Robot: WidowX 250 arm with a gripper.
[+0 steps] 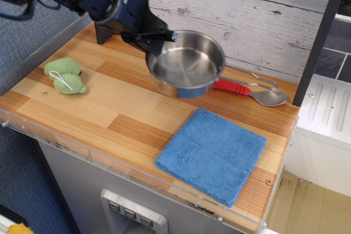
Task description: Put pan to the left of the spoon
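Pan (185, 65) sits upper centre of the frame, lifted off the counter (109, 108) and tilted a bit toward the camera, with the gripper (164, 38) pinching its far-left rim. Only 1 grip point, on a thin steel edge, so the main risk is the pan rotating or slipping out as the arm swings.

Spoon (249, 90) lies right of centre, its red handle partly hidden under the pan's right side (can't tell if they touch or just overlap in view). The pan's wire handle (262, 81) trails right, over or beside the spoon. If the pan drops straight down here it likely lands on the spoon or drags it, spoiling the layout.

Bare wood to the left looks like the safe landing spot. Green soft toy (66, 76) at far left is well apart, low risk. Blue cloth (211, 154) at lower right is out of the way.
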